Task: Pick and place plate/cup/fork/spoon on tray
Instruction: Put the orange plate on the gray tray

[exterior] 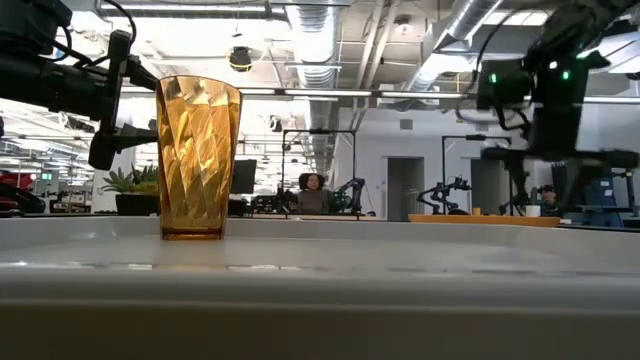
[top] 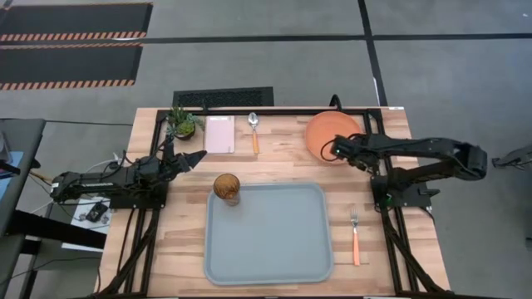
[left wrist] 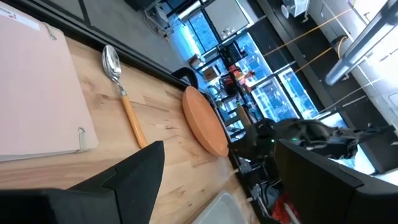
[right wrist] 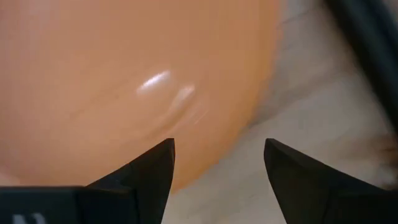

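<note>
The orange plate (top: 331, 133) lies flat on the table at the far right; it also shows in the right wrist view (right wrist: 124, 81). My right gripper (top: 328, 149) (right wrist: 217, 168) is open just above the plate's near rim, one finger over the plate and one over the bare wood. The amber cup (top: 227, 188) (exterior: 198, 155) stands upright on the far left corner of the grey-blue tray (top: 274, 249). My left gripper (top: 195, 158) (left wrist: 217, 186) is open and empty, left of and beyond the cup. The spoon (top: 253, 131) (left wrist: 121, 87) lies at the far edge. The fork (top: 355, 234) lies right of the tray.
A white-pink notebook (top: 221, 134) lies left of the spoon, and a small potted plant (top: 181, 122) stands at the far left corner. Bare wood shows between the tray and the far row of things. A person sits in the room beyond the table (exterior: 312, 190).
</note>
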Controlling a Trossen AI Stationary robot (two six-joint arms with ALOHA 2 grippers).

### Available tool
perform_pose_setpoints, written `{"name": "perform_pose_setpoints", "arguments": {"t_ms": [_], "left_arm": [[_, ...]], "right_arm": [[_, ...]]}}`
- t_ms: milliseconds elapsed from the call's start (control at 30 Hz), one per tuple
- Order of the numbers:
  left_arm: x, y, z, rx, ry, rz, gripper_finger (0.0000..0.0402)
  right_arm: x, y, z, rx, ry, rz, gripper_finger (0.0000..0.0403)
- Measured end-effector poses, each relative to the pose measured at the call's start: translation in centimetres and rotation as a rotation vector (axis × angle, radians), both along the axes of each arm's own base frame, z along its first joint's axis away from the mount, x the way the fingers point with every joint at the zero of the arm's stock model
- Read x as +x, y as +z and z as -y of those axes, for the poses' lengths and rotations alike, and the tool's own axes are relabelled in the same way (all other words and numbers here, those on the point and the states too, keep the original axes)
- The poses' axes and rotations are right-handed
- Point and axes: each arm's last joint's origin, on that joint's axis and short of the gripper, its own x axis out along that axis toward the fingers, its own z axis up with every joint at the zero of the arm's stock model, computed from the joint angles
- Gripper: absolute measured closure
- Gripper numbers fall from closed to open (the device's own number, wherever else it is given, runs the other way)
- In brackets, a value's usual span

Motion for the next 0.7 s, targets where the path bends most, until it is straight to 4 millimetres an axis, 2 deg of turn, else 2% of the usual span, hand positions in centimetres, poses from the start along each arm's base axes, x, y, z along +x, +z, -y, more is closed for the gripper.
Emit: {"name": "perform_pose_setpoints", "arguments": {"t_ms": [133,267,367,567,700], "left_arm": [[0.0,0.0,0.0,-0.005,0.001,0.003,0.0111],[0.0,0.0,0.0,-0.005,0.001,0.003,0.0111],[0.0,0.0,0.0,-0.005,0.002,0.003,0.0111],[0.0,0.0,0.0,-0.006,0.002,0.004,0.0111],[0.0,0.0,0.0,-0.007,0.002,0.005,0.0111]], "right_arm": [[-0.5,-1.5,0.6,0.001,-0.072,0.008,0.0133],[-0.3,-2.0,1.5,-0.026,-0.069,0.013,0.0134],[-0.1,-2.7,2.4,-0.023,-0.095,0.01,0.0148],[0.5,-4.5,3.5,0.024,-0.127,-0.018,0.0219],[0.7,-4.8,3.6,0.019,-0.123,-0.028,0.029]]}}
